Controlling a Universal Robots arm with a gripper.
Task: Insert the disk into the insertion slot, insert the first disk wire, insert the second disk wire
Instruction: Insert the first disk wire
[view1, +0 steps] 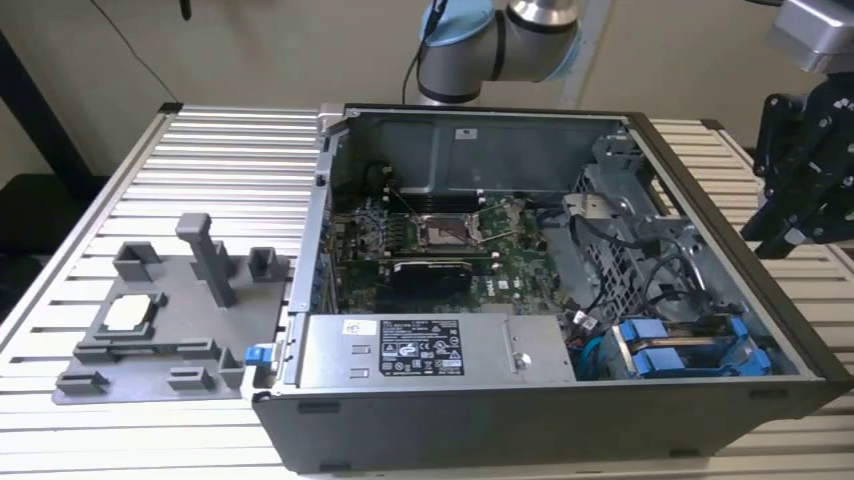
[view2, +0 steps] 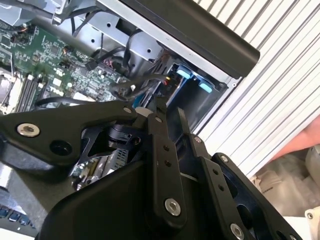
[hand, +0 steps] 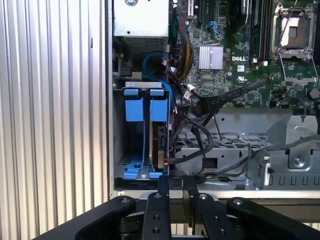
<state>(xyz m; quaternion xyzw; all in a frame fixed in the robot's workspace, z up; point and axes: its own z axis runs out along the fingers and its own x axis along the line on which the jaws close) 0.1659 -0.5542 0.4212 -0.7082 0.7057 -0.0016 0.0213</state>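
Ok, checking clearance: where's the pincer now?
In the exterior view, the pincer hangs outside the computer case, on the exterior view's right, above the ribbed table.

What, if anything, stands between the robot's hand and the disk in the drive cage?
The case wall: the hand hangs outside it, with the wall's rim lying between it and the disk in the first wrist view. Black cables crowd beside the disk; nothing visible covers it.

The circuit board (view1: 441, 250) is green, the drive carriers (hand: 135, 107) bright blue. The ribbed tabletop (view1: 227, 170) is pale silver; the gripper (hand: 176, 190) is black.
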